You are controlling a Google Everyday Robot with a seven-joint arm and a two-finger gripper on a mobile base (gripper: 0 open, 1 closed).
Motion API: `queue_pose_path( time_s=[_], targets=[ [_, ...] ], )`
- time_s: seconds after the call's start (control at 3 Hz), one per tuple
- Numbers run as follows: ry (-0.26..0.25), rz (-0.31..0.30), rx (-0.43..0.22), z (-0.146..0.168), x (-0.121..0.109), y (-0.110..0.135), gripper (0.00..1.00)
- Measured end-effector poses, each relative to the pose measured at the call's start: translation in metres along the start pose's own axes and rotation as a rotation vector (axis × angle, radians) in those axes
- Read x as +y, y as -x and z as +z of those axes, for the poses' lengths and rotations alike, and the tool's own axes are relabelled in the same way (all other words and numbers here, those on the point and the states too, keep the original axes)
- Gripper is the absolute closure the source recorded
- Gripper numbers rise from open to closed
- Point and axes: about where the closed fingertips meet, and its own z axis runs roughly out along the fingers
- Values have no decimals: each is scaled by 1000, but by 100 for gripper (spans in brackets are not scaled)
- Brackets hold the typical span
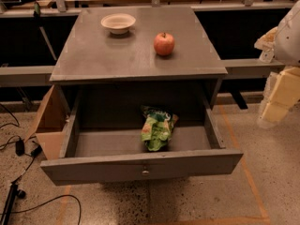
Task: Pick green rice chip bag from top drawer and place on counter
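The green rice chip bag (157, 128) lies crumpled inside the open top drawer (140, 165), right of the middle and near the front. The drawer is pulled fully out, with a small round knob (146, 172) on its front panel. The grey counter (136, 46) above it carries other items but no bag. My gripper (276, 100) hangs at the far right edge of the view, well to the right of the drawer and above the floor, pale yellow below a white arm segment (288, 34). It holds nothing that I can see.
A red apple (164, 44) stands on the counter's right half. A white bowl (118, 22) sits near its back edge. A cardboard box (49, 125) leans left of the cabinet. Black cables (18, 149) trail across the floor at the left.
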Motion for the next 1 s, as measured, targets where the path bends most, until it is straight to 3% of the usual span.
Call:
queue_pose_path(
  time_s=[0.33,0.67,1.0],
  targets=[
    [0,0,0,0,0,0,0],
    [11,35,-50,5,-2,3,0],
    [96,256,-236,60,-9,17,0]
  ],
)
